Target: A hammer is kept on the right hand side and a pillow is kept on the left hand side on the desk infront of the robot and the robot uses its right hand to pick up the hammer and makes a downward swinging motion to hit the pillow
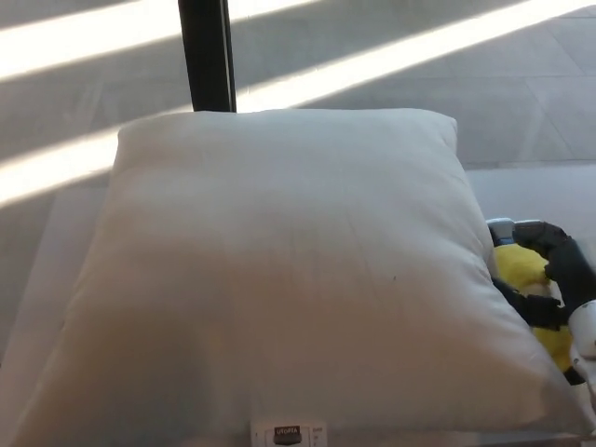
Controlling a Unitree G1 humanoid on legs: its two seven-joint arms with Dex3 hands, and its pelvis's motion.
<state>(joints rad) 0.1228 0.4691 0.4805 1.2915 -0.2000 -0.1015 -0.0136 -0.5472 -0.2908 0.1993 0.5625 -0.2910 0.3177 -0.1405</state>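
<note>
your right hand (549, 279) has its fingers curled around the hammer (521, 268) beside the pillow (289, 270); grip the stiff, head-heavy handle firmly.

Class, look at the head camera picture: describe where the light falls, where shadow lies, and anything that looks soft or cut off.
Head view: bright diagonal sunlight bands cross the floor behind the pillow; the pillow itself sits in even shade, its near part tinted warmer; the whole image is slightly soft; the right hand over the yellow-wrapped hammer is cropped by the right edge.
</note>
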